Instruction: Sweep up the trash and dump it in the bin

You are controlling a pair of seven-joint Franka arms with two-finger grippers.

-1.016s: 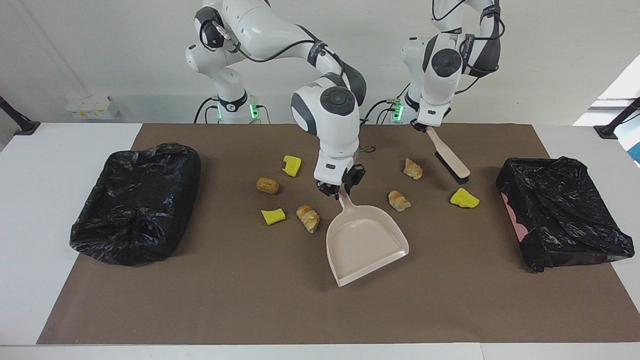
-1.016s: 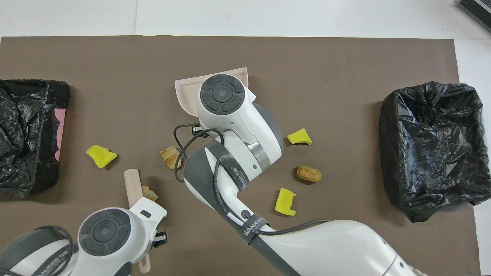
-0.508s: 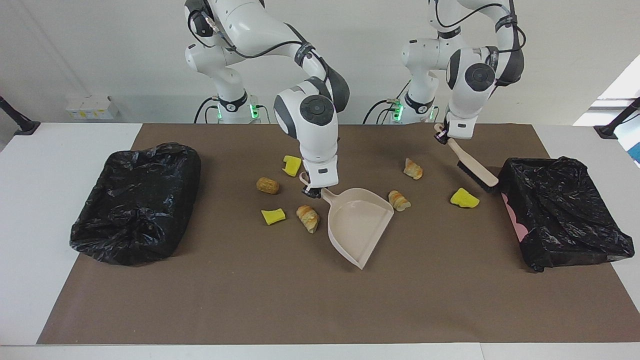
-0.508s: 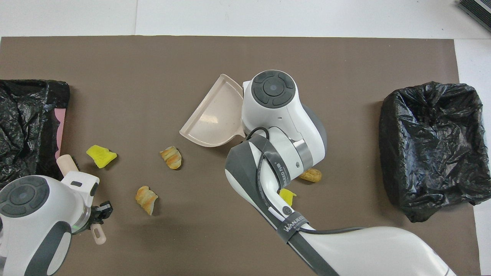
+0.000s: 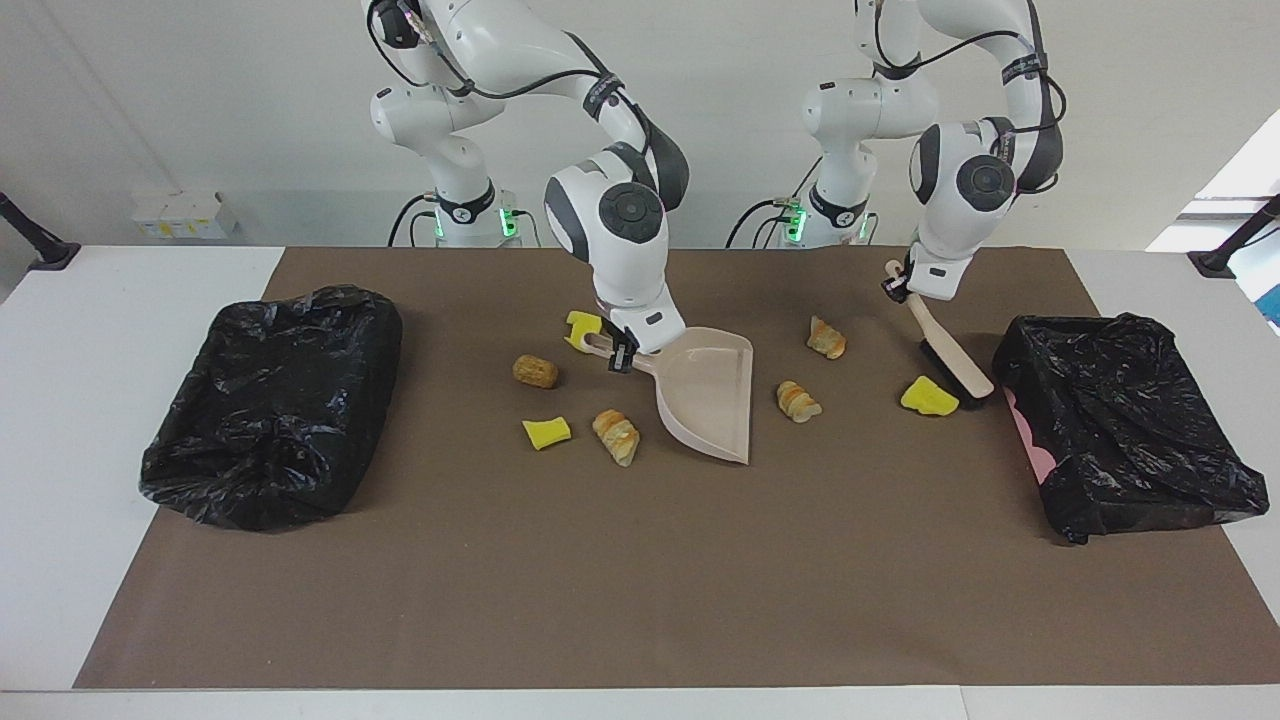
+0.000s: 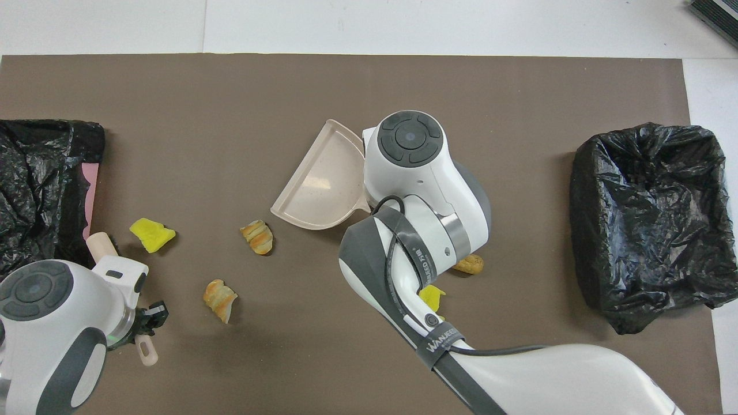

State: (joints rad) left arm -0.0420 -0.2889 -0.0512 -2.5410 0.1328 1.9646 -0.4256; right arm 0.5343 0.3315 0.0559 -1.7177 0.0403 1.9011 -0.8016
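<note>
My right gripper [image 5: 622,355] is shut on the handle of the beige dustpan [image 5: 705,395] [image 6: 320,184], whose mouth faces the left arm's end of the table. My left gripper [image 5: 900,285] is shut on the handle of the brush [image 5: 950,355], whose bristles sit beside a yellow chunk [image 5: 928,397] [image 6: 151,235]. Several bits of trash lie on the mat. Two croissant pieces [image 5: 798,401] [image 5: 826,338] lie between pan and brush. A croissant piece [image 5: 616,436], a yellow chunk [image 5: 546,432], a brown nugget [image 5: 535,371] and another yellow chunk [image 5: 583,328] lie by the pan's handle.
A bin lined with a black bag [image 5: 270,405] [image 6: 646,219] stands at the right arm's end of the brown mat [image 5: 640,600]. A second black-bagged bin [image 5: 1120,440] [image 6: 34,190] stands at the left arm's end, close to the brush head.
The right gripper has swung the dustpan round, mouth now toward the left arm's end, and drawn it nearer the robots. The left arm carried the brush toward its end's bin and lowered it beside the yellow chunk.
</note>
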